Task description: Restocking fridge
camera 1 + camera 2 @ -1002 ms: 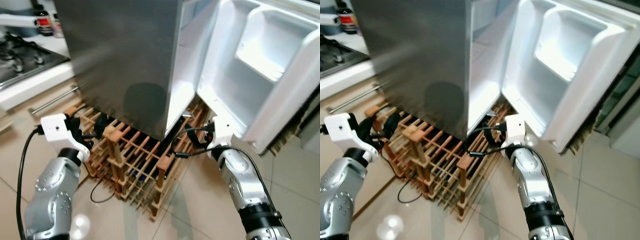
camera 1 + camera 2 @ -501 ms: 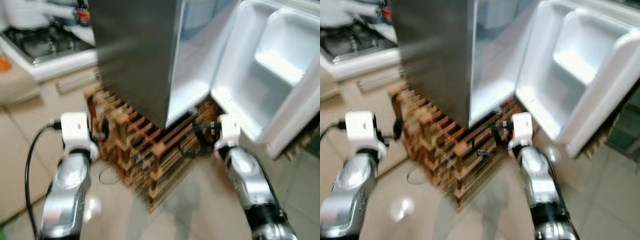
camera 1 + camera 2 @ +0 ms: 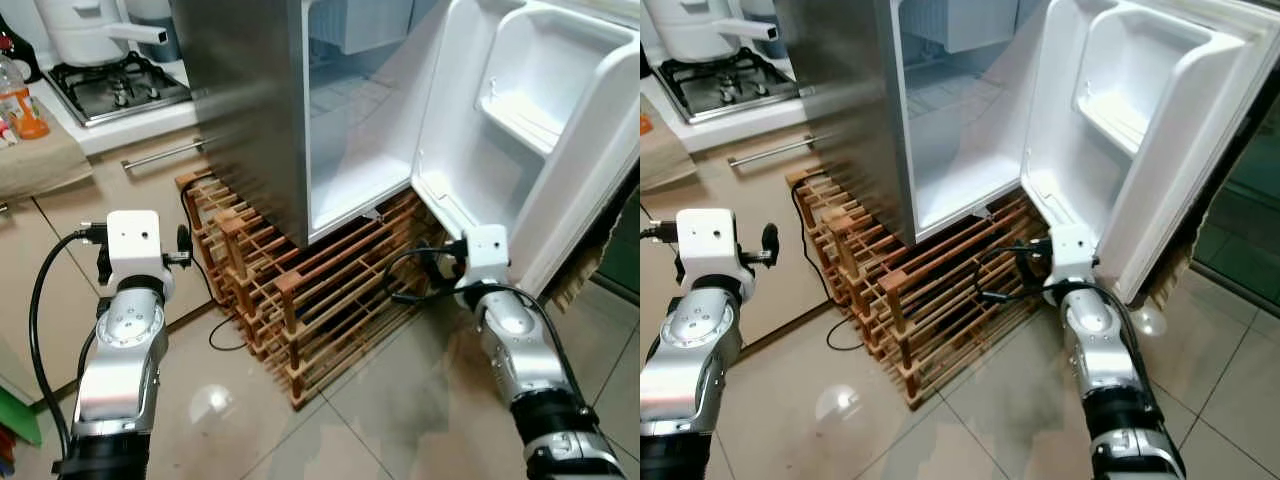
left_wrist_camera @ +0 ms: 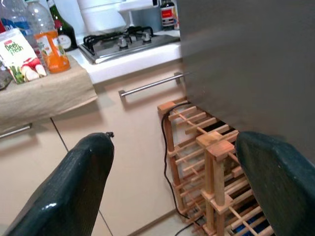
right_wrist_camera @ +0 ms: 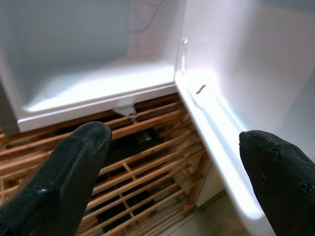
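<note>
Since a second ago my head camera has swung and pulled back, so I now see further into the fridge (image 3: 250, 120) than before, and more of the hob (image 3: 120, 85) and counter on the left has come into view. Neither the fridge nor the rack beneath it has shifted; the change is my viewpoint.

That fridge is a small steel-sided unit with a white interior, sitting on top of a wooden lattice rack (image 3: 300, 300). Its door (image 3: 540, 130) stands wide open to the right, showing white moulded shelves on the inside. A black cable (image 3: 205, 300) runs down beside the rack to the tiled floor (image 3: 400, 420).

My right gripper (image 3: 1025, 262) is held low in front of the rack, just below the bottom corner of the open door and near the lower lip of the fridge cavity, touching neither. From its wrist camera both fingers (image 5: 64, 177) are spread wide with nothing between them.

My left gripper (image 3: 185, 245) is raised to the left of the rack, facing the cabinet front (image 4: 142, 128) under the hob, well apart from the fridge opening. Its fingers (image 4: 74, 187) are likewise splayed apart and empty.

On the counter stand an orange drink bottle (image 4: 47, 46) and a carton (image 4: 19, 54).
</note>
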`<state>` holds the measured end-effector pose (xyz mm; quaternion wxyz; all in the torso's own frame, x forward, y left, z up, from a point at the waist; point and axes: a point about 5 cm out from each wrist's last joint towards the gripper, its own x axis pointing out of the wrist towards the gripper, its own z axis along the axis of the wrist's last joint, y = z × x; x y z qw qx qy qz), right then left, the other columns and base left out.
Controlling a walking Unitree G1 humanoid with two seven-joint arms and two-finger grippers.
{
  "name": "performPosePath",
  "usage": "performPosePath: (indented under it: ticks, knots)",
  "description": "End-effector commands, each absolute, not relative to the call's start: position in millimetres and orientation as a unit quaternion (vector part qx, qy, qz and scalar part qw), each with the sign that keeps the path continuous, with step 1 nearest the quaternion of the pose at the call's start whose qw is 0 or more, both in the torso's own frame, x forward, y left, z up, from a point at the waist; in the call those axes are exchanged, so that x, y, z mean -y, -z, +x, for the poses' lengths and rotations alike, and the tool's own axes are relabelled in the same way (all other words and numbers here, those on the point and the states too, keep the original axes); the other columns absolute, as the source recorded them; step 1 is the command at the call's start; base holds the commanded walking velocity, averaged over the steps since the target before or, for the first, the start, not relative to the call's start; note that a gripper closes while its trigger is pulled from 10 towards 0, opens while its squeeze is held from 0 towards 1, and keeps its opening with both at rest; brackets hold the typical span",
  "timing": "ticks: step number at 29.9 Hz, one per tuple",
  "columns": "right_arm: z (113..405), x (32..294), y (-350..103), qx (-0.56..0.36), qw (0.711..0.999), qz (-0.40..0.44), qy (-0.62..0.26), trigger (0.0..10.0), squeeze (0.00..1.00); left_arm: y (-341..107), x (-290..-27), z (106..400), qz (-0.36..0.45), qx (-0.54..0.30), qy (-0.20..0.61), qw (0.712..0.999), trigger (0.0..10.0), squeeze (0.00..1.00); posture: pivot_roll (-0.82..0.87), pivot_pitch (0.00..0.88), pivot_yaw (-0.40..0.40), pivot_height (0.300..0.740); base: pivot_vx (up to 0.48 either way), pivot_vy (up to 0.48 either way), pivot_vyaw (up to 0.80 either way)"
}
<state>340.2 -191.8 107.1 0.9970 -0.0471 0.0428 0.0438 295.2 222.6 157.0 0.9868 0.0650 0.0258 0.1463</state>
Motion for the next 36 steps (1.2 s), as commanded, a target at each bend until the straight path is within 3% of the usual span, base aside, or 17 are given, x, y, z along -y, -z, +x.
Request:
performPosePath:
  ticks: [1, 8, 13, 17, 21, 24, 27, 30, 36]
  knots:
    - [343.4, 192.5, -112.6, -0.029, 0.997, -0.053, -0.045, 10.0, 0.00, -155.4, -221.1, 296.5, 0.054, -0.028, -0.147, 0.987, 10.0, 0.00, -0.06, 0.000, 0.019, 0.728, 0.300, -0.371, 0.51]
    - [347.6, 193.7, -112.9, -0.035, 0.996, -0.065, -0.041, 10.0, 0.00, -152.3, -217.2, 297.6, 0.050, -0.030, -0.152, 0.987, 10.0, 0.00, -0.07, 0.000, 0.021, 0.732, 0.311, -0.362, 0.41]
    - [350.6, 192.6, -116.7, -0.026, 0.997, -0.056, -0.050, 10.0, 0.00, -152.1, -218.0, 298.6, 0.054, -0.029, -0.162, 0.985, 10.0, 0.00, -0.07, 0.000, 0.027, 0.732, 0.063, 0.000, 0.00]
    - [353.5, 208.5, -118.8, -0.028, 0.997, -0.072, -0.019, 10.0, 0.00, -152.4, -221.6, 299.3, 0.051, -0.028, -0.168, 0.984, 10.0, 0.00, -0.07, 0.000, 0.035, 0.732, 0.000, 0.000, 0.00]
    - [353.5, 240.8, -126.0, -0.026, 0.988, -0.136, 0.066, 10.0, 0.00, -153.2, -224.4, 301.0, 0.044, -0.025, -0.166, 0.985, 10.0, 0.00, -0.06, 0.000, 0.041, 0.732, 0.000, 0.000, 0.00]
    - [352.7, 247.3, -132.1, -0.012, 0.986, -0.143, 0.089, 10.0, 0.00, -153.3, -225.2, 301.8, 0.041, -0.025, -0.165, 0.985, 10.0, 0.00, -0.06, 0.000, 0.043, 0.732, 0.000, 0.000, 0.00]
    - [353.0, 238.8, -131.5, -0.006, 0.990, -0.124, 0.068, 10.0, 0.00, -153.2, -226.0, 302.3, 0.039, -0.026, -0.166, 0.985, 10.0, 0.00, -0.06, 0.000, 0.044, 0.732, 0.000, 0.000, 0.00]
    - [350.6, 205.8, -127.2, 0.011, 0.999, -0.044, -0.007, 10.0, 0.00, -152.9, -226.1, 303.7, 0.035, -0.026, -0.164, 0.985, 10.0, 0.00, -0.07, 0.000, 0.044, 0.732, 0.000, 0.000, 0.00]
    - [342.3, 171.1, -121.5, 0.015, 0.997, 0.016, -0.075, 10.0, 0.00, -150.1, -219.5, 307.3, 0.034, -0.028, -0.137, 0.990, 10.0, 0.00, -0.07, 0.000, 0.041, 0.732, 0.000, 0.000, 0.00]
